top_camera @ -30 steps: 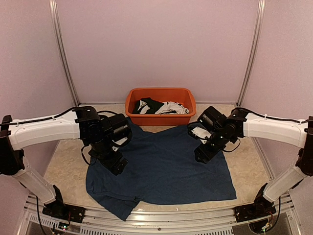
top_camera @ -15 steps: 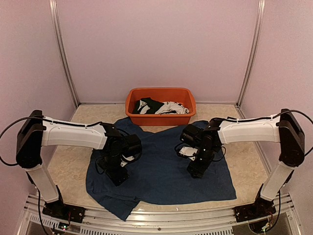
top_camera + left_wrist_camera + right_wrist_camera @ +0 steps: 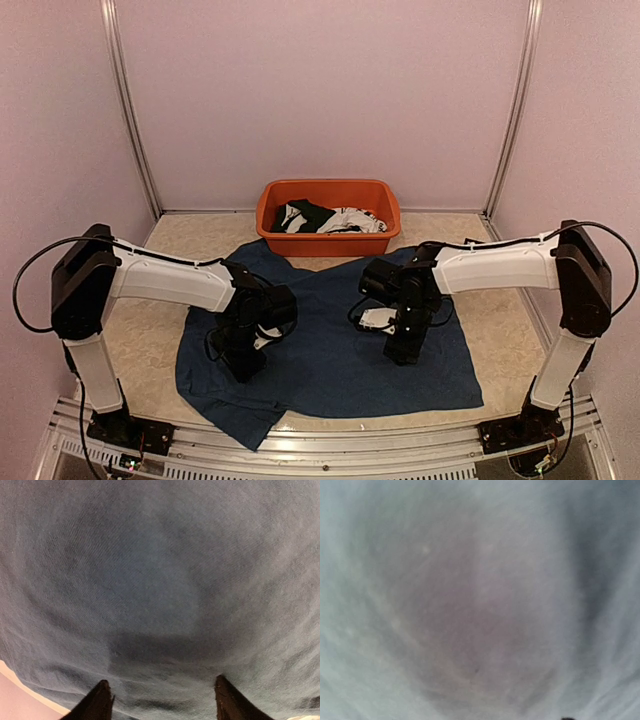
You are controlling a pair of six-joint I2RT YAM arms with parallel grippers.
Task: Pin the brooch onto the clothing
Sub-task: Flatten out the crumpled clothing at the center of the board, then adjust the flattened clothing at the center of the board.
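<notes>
Beige tabletop [image 3: 140, 320] lay under the navy T-shirt [image 3: 330, 375], which spread directly beneath both my pincers. My left pincer [image 3: 161, 702] hung close over the cloth, tips well apart, gripping nothing. My right pincer [image 3: 402, 350] pointed down at the shirt, but its own camera gave mostly blur, and its jaws were partly open. Only the overhead view showed the orange tub [image 3: 328, 243] beyond them.

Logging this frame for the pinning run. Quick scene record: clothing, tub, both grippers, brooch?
clothing: navy T-shirt spread on the table, near-left corner rumpled
tub: orange tub behind the shirt, black and white garments inside
left gripper: low over the shirt's left half, jaws apart, nothing held
right gripper: down at the shirt's right half, jaws partly open
brooch: not visible in any view
</notes>
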